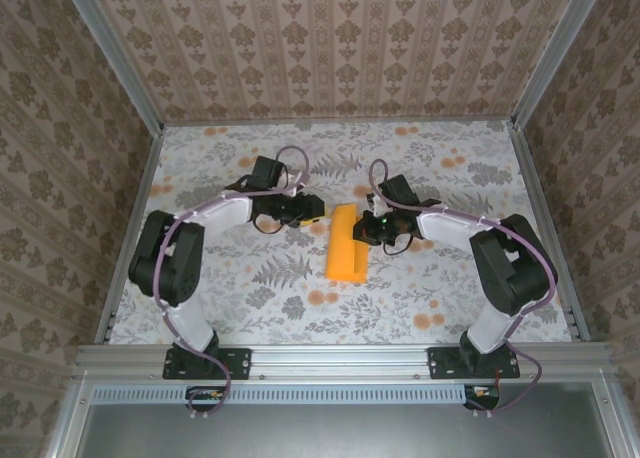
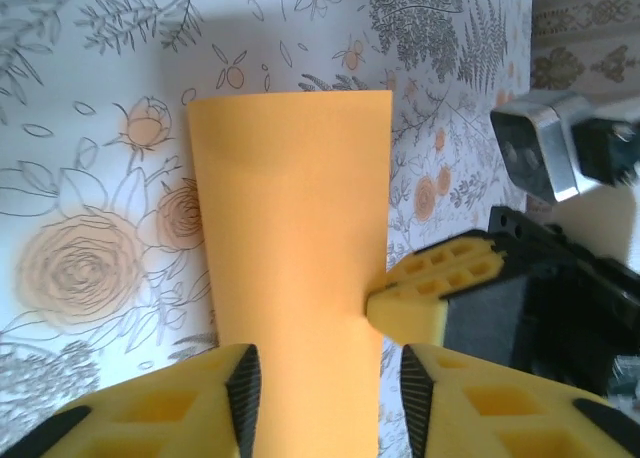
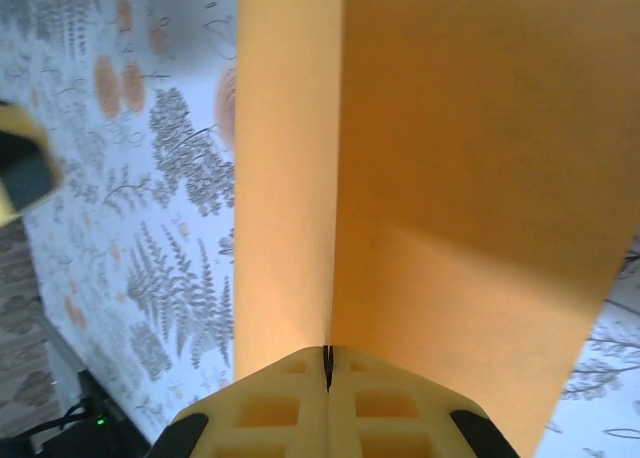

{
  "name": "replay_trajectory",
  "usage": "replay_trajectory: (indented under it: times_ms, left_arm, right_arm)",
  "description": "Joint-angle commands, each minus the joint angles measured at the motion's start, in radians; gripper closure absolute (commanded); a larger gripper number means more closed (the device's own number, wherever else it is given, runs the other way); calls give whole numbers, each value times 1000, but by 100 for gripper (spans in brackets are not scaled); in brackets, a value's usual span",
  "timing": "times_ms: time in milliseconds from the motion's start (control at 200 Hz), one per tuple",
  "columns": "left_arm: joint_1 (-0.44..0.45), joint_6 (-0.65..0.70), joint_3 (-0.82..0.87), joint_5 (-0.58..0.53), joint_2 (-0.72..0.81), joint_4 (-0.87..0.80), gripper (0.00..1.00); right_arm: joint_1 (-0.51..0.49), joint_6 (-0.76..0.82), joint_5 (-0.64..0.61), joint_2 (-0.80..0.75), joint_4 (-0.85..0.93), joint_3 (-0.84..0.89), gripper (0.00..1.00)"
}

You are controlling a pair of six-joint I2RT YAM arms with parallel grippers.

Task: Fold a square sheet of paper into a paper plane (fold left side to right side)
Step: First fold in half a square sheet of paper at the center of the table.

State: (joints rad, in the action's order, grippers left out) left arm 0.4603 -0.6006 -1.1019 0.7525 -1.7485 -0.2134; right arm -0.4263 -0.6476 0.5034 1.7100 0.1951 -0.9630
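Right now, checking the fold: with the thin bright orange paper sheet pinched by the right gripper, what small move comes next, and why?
Probably lower the left gripper to press the crease flat: the bright orange paper sheet lies as a narrow doubled strip, the right gripper is shut on its edge, and the left's open jaws are raised beside it.

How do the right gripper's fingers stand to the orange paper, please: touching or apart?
Touching. In the right wrist view the right gripper has its fingers shut on a raised layer of the orange paper.
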Motion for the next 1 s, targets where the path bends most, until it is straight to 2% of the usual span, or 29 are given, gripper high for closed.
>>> replay_trajectory:
  times_ms: [0, 205, 340, 605, 735, 890, 995]
  left_arm:
    - [22, 74, 9, -44, 5, -114, 51]
    - [96, 56, -31, -82, -97, -113, 39]
    - [125, 73, -97, -144, -162, -180, 37]
    - [150, 77, -128, -157, -217, -192, 44]
    - [166, 85, -143, -178, -243, -216, 49]
    - [189, 100, -171, -233, -266, -264, 51]
    - [200, 104, -183, -269, -275, -288, 51]
  right_arm:
    - [2, 53, -84, 40, 121, -28, 100]
    - [1, 45, -114, 40, 109, -6, 100]
    - [1, 42, -117, 44, 104, -3, 100]
    - [0, 34, -132, 43, 108, 17, 100]
    - [0, 29, -132, 37, 99, 31, 97]
    - [4, 50, -182, -4, 119, 32, 80]
    - [20, 57, -239, -61, 119, 49, 64]
